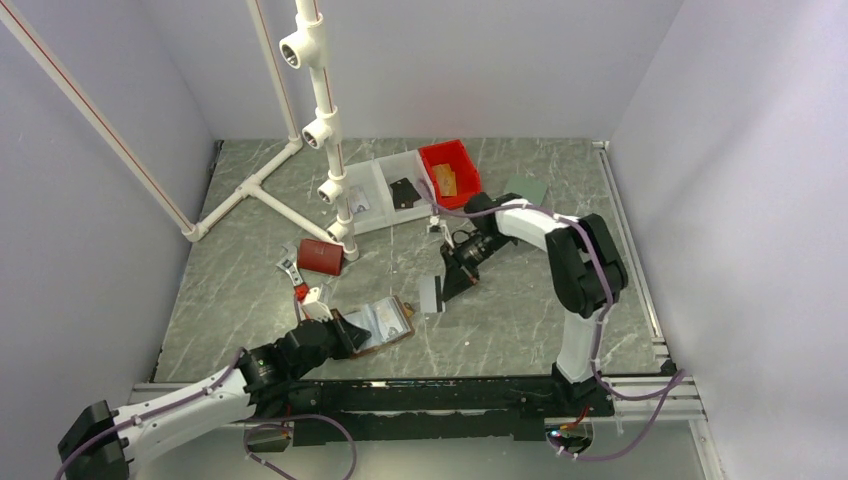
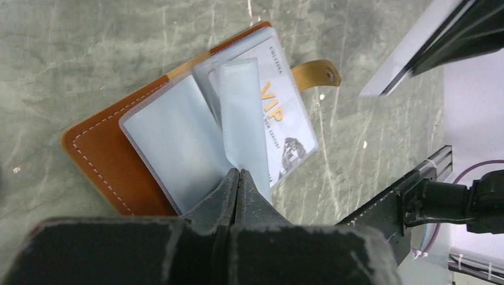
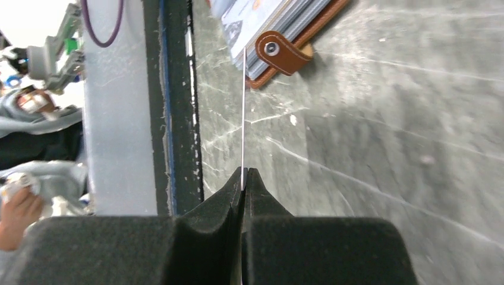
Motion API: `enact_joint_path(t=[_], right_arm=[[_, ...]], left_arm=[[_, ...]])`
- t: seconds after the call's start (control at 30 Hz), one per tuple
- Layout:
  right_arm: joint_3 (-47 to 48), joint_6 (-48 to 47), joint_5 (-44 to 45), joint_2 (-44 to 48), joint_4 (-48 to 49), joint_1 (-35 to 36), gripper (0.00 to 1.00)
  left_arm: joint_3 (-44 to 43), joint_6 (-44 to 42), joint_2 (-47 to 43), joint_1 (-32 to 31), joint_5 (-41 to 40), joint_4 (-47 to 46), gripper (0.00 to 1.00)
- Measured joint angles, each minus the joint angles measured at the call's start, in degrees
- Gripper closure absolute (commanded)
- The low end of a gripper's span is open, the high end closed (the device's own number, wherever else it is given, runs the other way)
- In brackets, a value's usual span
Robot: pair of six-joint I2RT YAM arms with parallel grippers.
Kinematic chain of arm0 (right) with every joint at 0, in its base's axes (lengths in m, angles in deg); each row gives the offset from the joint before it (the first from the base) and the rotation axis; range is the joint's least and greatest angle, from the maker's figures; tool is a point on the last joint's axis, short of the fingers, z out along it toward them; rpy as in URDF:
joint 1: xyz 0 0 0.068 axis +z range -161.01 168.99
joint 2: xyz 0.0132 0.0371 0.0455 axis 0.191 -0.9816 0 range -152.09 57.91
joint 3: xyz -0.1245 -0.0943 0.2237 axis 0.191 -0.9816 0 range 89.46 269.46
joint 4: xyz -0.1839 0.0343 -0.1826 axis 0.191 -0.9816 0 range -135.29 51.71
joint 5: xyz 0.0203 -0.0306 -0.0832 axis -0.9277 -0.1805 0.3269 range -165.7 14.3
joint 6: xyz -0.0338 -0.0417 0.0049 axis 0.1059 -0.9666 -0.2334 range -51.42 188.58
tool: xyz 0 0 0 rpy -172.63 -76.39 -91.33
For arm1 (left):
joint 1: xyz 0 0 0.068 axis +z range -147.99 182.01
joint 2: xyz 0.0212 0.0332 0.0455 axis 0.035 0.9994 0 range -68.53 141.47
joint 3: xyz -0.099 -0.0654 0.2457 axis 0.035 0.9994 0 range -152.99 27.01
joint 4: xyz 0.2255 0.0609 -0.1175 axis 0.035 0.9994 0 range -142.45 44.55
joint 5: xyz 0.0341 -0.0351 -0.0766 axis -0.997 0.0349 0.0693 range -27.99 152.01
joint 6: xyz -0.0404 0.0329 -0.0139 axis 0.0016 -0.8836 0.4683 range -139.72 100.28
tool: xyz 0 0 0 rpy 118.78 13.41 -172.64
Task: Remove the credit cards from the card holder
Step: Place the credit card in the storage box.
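Note:
The brown leather card holder (image 1: pixel 392 318) lies open on the table near the front, its clear sleeves fanned out. One sleeve holds a white card printed VIP (image 2: pixel 284 119). My left gripper (image 2: pixel 239 172) is shut, its tips pinching the lower edge of a raised clear sleeve (image 2: pixel 238 113); it stands at the holder's left (image 1: pixel 350 332). My right gripper (image 1: pixel 447 287) is shut on a pale grey credit card (image 1: pixel 430 293), held just right of the holder and clear of it. In the right wrist view that card (image 3: pixel 243 119) shows edge-on, reaching toward the holder's strap (image 3: pixel 279 50).
A dark red box (image 1: pixel 320 256) and small tools (image 1: pixel 290 270) lie behind the holder. A red bin (image 1: pixel 450 170) and a clear tray (image 1: pixel 385 195) stand at the back, by a white pipe frame (image 1: pixel 320 120). A metal rail (image 1: pixel 400 390) runs along the near edge.

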Motion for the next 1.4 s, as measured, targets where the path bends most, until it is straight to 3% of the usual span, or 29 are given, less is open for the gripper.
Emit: enact_joint_path(t=[0.23,0.47,0.77,0.97,1.4], right_arm=[[1.1,3.1,5.5,9.0,4.1,-3.1,1.00],[12.9,4.6,12.5,8.9,8.1,-2.9,1.00],[11.3,0.2,19.5,12.2,27.7,0.0,1.00],[15.7,-3.3,21.4,7.1,35.7,2.4,1.00],[20.5,-18.8,29.4,-3.7,41.0,6.6,1.00]], left_arm=[[-0.2,0.2,3.5,0.0,0.2,0.5,1.00],[-1.0,0.2,3.6,0.0,0.8,1.9,1.00],[-1.3,0.2,-0.6,0.1,1.1,3.4,1.00],[-2.1,0.2,-1.2,0.2,1.1,5.1,1.00],[-3.5,-0.2,1.2,0.2,1.1,7.6,1.00]])
